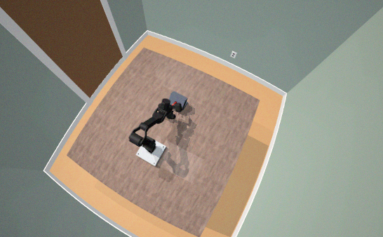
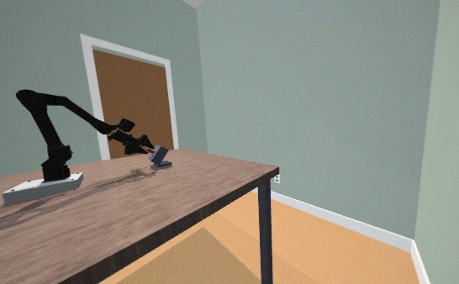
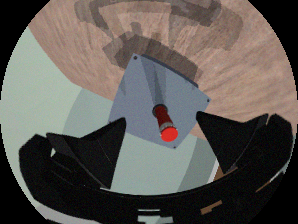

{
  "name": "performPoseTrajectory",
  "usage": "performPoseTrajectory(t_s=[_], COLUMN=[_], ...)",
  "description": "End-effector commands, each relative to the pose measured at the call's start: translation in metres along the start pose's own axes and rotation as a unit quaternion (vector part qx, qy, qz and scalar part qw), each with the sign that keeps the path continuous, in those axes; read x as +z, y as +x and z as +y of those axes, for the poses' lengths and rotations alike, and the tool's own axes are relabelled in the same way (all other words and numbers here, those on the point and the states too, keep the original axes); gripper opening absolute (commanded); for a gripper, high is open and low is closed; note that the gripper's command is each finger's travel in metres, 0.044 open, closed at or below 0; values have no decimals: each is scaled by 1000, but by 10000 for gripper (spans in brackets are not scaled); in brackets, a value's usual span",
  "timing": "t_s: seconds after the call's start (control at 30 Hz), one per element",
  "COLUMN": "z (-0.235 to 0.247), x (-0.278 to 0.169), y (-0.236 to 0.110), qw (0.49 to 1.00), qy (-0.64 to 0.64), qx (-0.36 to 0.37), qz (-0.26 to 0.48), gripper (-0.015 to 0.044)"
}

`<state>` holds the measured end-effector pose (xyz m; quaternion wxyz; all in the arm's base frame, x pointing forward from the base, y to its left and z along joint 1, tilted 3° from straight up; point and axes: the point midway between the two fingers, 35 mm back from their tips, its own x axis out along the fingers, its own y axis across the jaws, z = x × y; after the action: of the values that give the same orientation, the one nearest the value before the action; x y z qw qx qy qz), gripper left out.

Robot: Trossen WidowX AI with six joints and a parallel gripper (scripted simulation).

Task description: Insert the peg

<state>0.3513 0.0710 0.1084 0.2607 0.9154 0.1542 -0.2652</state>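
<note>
Red peg (image 3: 164, 121) seated in panel (image 3: 136, 106) hole; end effector (image 3: 160, 129) open.
</note>
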Motion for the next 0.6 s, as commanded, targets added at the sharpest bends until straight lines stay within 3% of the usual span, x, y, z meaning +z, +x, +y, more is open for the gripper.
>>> performPoseTrajectory(t_s=[0.0, 0.57], z=[1, 2], x=[-2, -4], y=[-5, -22], qw=[1000, 1000], qy=[0, 0], qx=[1, 1], qz=[2, 3], gripper=[440, 440])
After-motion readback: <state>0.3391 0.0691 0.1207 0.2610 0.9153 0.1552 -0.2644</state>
